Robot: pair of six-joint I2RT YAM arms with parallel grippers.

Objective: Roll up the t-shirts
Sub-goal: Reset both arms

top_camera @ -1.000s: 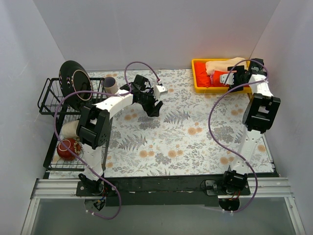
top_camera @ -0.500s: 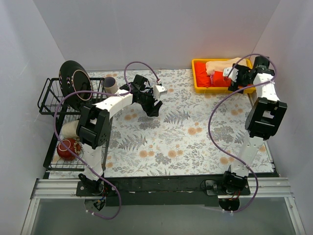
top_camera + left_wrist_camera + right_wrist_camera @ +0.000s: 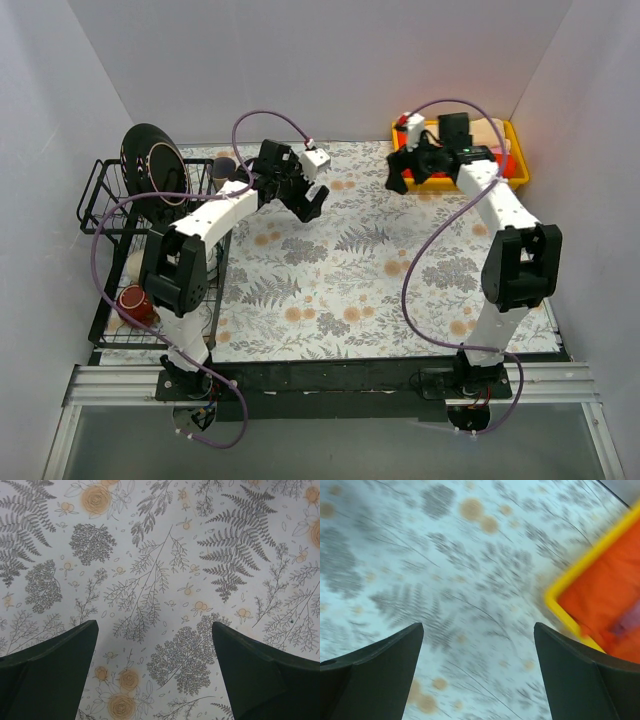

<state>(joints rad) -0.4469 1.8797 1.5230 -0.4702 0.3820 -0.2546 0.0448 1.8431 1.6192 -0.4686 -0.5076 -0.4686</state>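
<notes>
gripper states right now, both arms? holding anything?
Left gripper: open, holding nothing, above the floral table cover.
Right gripper: open, holding nothing, beside the yellow tray.

Two arms, bolted side by side
- Left arm (image 3: 215, 208), right arm (image 3: 497, 212): white moulded link shells, black joint housings, black bases
- Purple cable (image 3: 262, 113): one per arm, in loose loops
- Left gripper (image 3: 155, 625), right gripper (image 3: 479, 626): broad, dark, matte wedge-shaped fingers (image 3: 50, 675)
</notes>
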